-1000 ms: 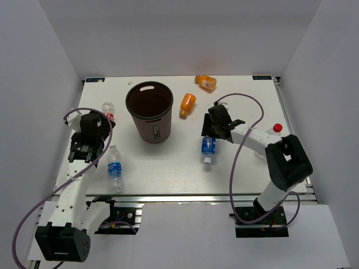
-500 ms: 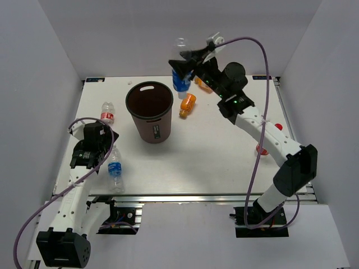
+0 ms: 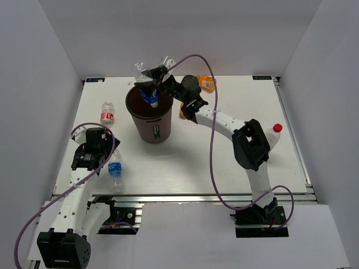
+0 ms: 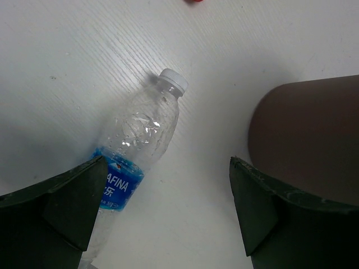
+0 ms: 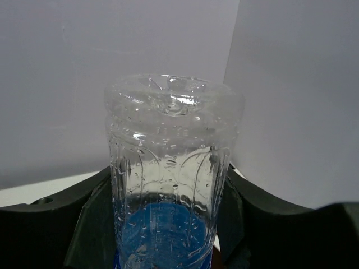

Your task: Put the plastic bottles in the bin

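Note:
The maroon bin (image 3: 143, 126) stands at the table's back left. My right gripper (image 3: 154, 80) is opening on a clear blue-label bottle (image 3: 150, 96), held cap-down over the bin's mouth; in the right wrist view this bottle (image 5: 168, 185) fills the space between the pads (image 5: 92, 224). My left gripper (image 3: 91, 152) is open, low over the table. A second blue-label bottle (image 4: 140, 140) lies flat, partly under its left finger, with the bin's wall (image 4: 314, 134) to the right. A red-label bottle (image 3: 107, 113) lies left of the bin.
An orange bottle (image 3: 207, 83) lies at the back edge, and another (image 3: 183, 114) shows partly behind my right arm. A red-capped bottle (image 3: 274, 131) lies at the right. The right arm stretches across the back of the table.
My right gripper lifted the blue-label bottle off the middle of the table and swung it up and left to above the bin. My left gripper crept nearer the bottle by it.

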`<action>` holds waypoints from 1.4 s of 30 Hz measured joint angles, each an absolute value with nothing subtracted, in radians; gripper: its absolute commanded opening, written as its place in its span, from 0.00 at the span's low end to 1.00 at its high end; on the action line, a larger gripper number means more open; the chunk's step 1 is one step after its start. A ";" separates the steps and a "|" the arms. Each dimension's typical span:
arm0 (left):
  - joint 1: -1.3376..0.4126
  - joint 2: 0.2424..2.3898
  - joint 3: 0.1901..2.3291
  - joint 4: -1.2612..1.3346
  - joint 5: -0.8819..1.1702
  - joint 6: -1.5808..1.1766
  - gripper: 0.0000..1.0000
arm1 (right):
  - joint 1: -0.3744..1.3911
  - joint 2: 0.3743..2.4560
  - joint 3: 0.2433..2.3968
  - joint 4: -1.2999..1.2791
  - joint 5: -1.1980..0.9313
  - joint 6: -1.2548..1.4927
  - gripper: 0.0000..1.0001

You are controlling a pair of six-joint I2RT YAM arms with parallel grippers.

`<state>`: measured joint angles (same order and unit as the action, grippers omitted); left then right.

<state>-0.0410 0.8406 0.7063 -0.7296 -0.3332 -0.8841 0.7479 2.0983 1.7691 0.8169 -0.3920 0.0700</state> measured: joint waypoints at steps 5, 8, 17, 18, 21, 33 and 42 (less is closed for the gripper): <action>-0.041 0.854 0.675 -0.734 -0.315 -0.905 0.98 | 0.754 2.086 1.745 0.817 -0.396 0.053 0.89; -0.041 0.877 0.648 -0.732 -0.298 -0.915 0.98 | 0.753 2.028 1.704 0.820 -0.398 0.045 0.89; -0.041 0.964 0.594 -0.699 -0.302 -0.941 0.98 | 0.753 1.787 1.639 0.683 -0.425 0.047 0.89; -0.041 0.977 0.593 -0.691 -0.308 -0.941 0.98 | 0.753 1.729 1.584 0.666 -0.418 0.052 0.89; -0.041 1.014 0.585 -0.652 -0.323 -0.936 0.98 | 0.754 1.538 1.374 0.630 -0.382 0.060 0.89; -0.041 1.166 0.533 -0.471 -0.276 -0.900 0.64 | 0.754 1.061 0.832 0.410 -0.140 0.130 0.89; -0.041 1.126 0.628 -0.515 -0.319 -0.883 0.33 | 0.754 1.007 0.721 0.276 0.154 0.140 0.89</action>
<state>-0.0410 1.1259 0.6281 -0.5152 -0.3187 -0.8833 0.7544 1.0073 0.7208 0.2760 0.1535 0.1402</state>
